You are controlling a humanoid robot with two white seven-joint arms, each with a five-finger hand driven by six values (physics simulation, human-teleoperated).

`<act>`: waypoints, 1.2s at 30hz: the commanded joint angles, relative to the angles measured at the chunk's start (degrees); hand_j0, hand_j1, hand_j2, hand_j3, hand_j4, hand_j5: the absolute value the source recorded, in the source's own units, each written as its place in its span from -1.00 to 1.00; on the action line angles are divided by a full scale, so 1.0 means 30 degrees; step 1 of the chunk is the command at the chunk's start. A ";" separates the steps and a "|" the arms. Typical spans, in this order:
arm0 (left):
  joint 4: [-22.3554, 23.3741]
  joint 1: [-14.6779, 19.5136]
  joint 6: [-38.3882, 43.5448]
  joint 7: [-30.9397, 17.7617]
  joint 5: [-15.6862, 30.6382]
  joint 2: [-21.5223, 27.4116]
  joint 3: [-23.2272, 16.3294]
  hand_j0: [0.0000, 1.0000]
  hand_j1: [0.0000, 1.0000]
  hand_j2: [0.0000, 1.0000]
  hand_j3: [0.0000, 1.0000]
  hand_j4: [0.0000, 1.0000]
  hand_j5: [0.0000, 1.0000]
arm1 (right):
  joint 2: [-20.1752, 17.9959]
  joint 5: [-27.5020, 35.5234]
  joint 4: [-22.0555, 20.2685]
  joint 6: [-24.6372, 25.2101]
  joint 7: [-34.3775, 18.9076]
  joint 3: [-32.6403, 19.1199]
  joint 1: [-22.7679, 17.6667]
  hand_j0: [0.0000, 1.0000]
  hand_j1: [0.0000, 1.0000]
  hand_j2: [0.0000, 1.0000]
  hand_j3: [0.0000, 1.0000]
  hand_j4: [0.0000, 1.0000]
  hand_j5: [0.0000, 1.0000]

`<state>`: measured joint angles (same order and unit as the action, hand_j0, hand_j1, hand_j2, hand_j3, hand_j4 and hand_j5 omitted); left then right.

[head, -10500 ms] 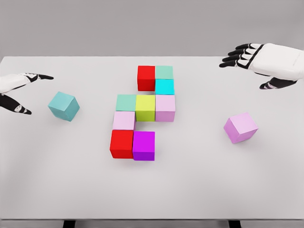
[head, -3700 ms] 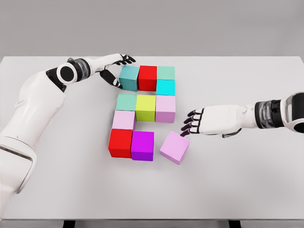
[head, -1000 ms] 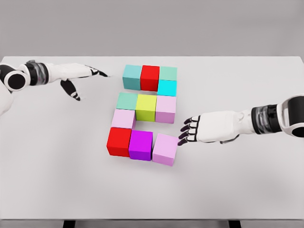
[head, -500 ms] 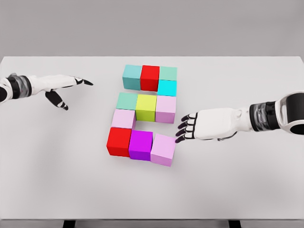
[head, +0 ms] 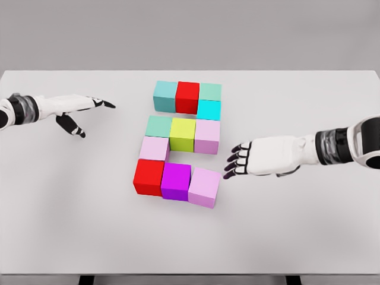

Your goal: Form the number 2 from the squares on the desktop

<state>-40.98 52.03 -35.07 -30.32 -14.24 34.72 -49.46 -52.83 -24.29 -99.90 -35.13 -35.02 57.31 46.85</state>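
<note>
On the white desk [head: 297, 237] the colored blocks make a shape that looks very much like a 2. The top row has a teal block [head: 165, 95], a red block [head: 187, 97] and a pale green block [head: 209, 91], with a bright blue block [head: 208, 110] just under the green one. The middle row has a soft green block [head: 158, 126], a yellow block [head: 182, 134] and a pink block [head: 206, 136]. A light pink block [head: 154, 149] sits under the left end. The bottom row is a second red block [head: 149, 177], a purple block [head: 176, 181] and the last pink block [head: 205, 187].

That last pink block is turned a little and does not sit quite straight next to the purple one. It lies just to the lower left of the right hand [head: 252, 159], which is the nearer hand by far. That hand has its fingers spread and holds nothing. Its dark fingertips [head: 230, 167] point toward the block and are close to its upper right corner, but do not seem to touch it.

The left hand [head: 74, 110] is well away on the other side of the desk, loose and holding nothing, with one finger pointing out.

I think only a small nudge to square up that block may be left, and the right hand is the one to do it.
</note>
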 commanded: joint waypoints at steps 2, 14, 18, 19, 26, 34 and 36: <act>0.0009 -0.0029 0.0024 0.0001 0.0087 -0.0002 0.0023 1.00 1.00 1.00 1.00 1.00 1.00 | 0.0031 -0.0077 0.0222 0.0043 0.0006 0.0291 0.0000 1.00 1.00 1.00 1.00 1.00 1.00; -0.0049 -0.0146 0.0024 -0.0029 0.0058 -0.0061 0.0023 1.00 1.00 1.00 1.00 1.00 1.00 | 0.0588 -0.0223 0.0252 0.0043 0.0006 0.0291 0.0029 1.00 1.00 1.00 1.00 1.00 1.00; -0.0049 -0.0176 0.0024 -0.0029 0.0058 -0.0090 0.0023 1.00 1.00 1.00 1.00 1.00 1.00 | 0.0646 -0.0194 0.0252 0.0043 0.0006 0.0262 0.0175 1.00 1.00 1.00 1.00 1.00 1.00; -0.0049 -0.0176 0.0024 -0.0029 0.0028 -0.0090 0.0023 1.00 1.00 1.00 1.00 1.00 1.00 | 0.0646 -0.0194 0.0252 0.0043 0.0006 0.0262 0.0176 1.00 1.00 1.00 1.00 1.00 1.00; -0.0108 -0.0176 0.0024 -0.0058 0.0028 -0.0090 -0.0006 1.00 1.00 1.00 1.00 1.00 1.00 | 0.0676 -0.0136 0.0252 0.0043 0.0006 0.0233 0.0468 1.00 1.00 1.00 1.00 1.00 1.00; -0.0079 -0.0205 0.0024 -0.0058 0.0028 -0.0090 -0.0006 1.00 1.00 1.00 1.00 1.00 1.00 | -0.0321 0.1412 0.3529 0.0043 0.0006 -0.2606 0.1113 1.00 1.00 1.00 1.00 1.00 1.00; -0.0079 -0.0205 0.0024 -0.0058 0.0028 -0.0090 -0.0006 1.00 1.00 1.00 1.00 1.00 1.00 | -0.0379 0.5281 0.6606 0.0043 0.0006 -0.3224 0.1084 1.00 1.00 1.00 1.00 1.00 1.00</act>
<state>-41.21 51.42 -35.04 -30.43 -14.38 34.44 -49.51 -53.25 -16.10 -87.40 -35.12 -35.02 50.78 50.10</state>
